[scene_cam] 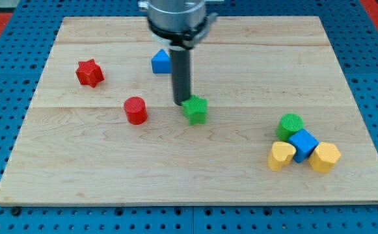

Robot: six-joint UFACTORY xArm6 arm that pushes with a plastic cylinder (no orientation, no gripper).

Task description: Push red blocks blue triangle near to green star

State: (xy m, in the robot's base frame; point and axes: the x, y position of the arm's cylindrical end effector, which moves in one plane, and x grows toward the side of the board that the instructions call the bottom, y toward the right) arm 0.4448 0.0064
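A green star point(195, 109) lies near the middle of the wooden board point(195, 175). My tip point(181, 103) stands just at the star's upper left, touching or nearly touching it. A blue triangle point(161, 62) lies above the tip, partly behind the rod. A red cylinder point(135, 110) lies left of the green star. A red star point(90, 73) lies farther to the upper left.
A cluster sits at the view's lower right: a green cylinder point(290, 125), a blue cube point(303, 144), a yellow heart point(281, 156) and a yellow block point(324, 157). Blue pegboard surrounds the board.
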